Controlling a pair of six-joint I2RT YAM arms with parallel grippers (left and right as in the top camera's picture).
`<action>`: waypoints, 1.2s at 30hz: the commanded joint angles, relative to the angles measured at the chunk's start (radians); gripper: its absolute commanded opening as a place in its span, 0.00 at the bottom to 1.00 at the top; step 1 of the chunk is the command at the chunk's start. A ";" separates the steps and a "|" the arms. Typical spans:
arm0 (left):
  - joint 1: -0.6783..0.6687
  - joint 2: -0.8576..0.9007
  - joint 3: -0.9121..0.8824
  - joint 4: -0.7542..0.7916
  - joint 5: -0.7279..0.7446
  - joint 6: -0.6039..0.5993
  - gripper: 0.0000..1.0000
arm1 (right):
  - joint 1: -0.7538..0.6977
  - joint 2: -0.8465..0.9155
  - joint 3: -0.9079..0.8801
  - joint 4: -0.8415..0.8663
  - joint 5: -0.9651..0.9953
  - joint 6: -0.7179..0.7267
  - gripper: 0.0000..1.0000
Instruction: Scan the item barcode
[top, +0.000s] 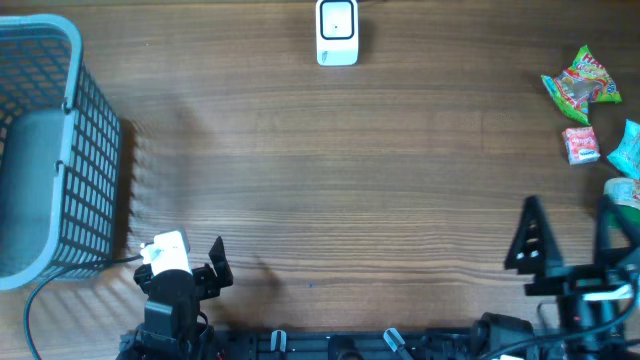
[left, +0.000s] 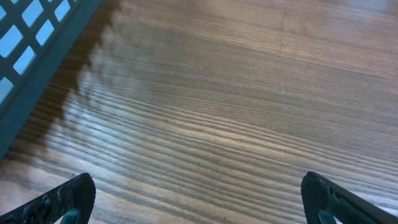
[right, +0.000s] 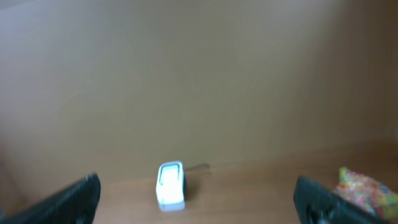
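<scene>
The overhead view looks down on the brown wood-grain desk (top: 330, 180). A white box-shaped barcode scanner (top: 337, 32) stands at its far edge. Well to the right of the scanner, by the picture's right edge, lie a green-and-red crinkled snack packet (top: 581, 85), a small red packet (top: 581, 145) just nearer than it, and a teal packet (top: 628, 150) cut off by the frame. Far to the scanner's left sits a blue-grey plastic mesh basket (top: 60, 150). The left wrist view shows none of the packets or the scanner. It has only bare wood grain (left: 249, 93) and a corner of the basket (left: 37, 56) at its upper left. The right wrist view is blurred, but it looks across the desk to the scanner (right: 171, 185) low in the middle, with the green-and-red packet (right: 367, 185) at its lower right. Both arms are drawn in at the near edge, well apart from the scanner. The left claw (top: 180, 255) is down to the scanner's left, near the basket's near corner, and its jaws are spread wide with nothing between them (left: 199, 205). The right claw (top: 570, 228) is raised high to the scanner's right, just nearer than the packets, and its dark fingers are likewise parted and empty (right: 199, 202).
</scene>
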 joint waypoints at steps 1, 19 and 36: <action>-0.006 -0.006 0.003 -0.001 0.002 -0.005 1.00 | 0.085 -0.112 -0.213 0.184 -0.018 -0.002 1.00; -0.006 -0.006 0.003 -0.001 0.002 -0.005 1.00 | 0.190 -0.171 -0.838 0.518 0.126 0.021 1.00; -0.006 -0.006 0.003 -0.001 0.002 -0.005 1.00 | 0.188 -0.170 -0.838 0.523 0.125 0.023 1.00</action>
